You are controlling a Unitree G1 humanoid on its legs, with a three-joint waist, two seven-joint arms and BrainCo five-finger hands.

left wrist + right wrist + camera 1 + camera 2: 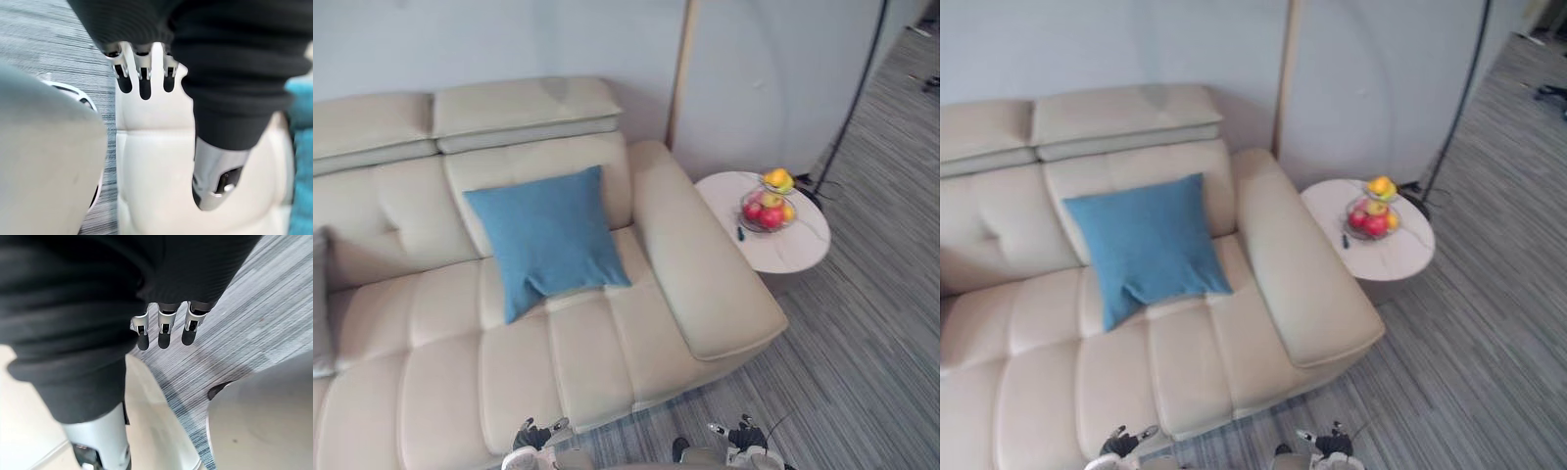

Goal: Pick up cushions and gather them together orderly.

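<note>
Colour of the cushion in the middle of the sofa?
Plain blue cushion; clearest in left eye view.

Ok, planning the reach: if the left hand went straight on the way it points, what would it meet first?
Probably the cream sofa, at its seat's front: the left hand points there, fingers straight. The blue cushion lies farther back.

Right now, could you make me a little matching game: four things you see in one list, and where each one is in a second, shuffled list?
Things:
1. blue cushion
2. fruit bowl
3. round table
4. left hand

Places:
A. on the striped floor, beside the sofa's arm
B. low at the sofa's front edge, fingers straight
C. leaning on the sofa's backrest
D. on the round table

Pairs: 1-C, 2-D, 3-A, 4-B
</note>
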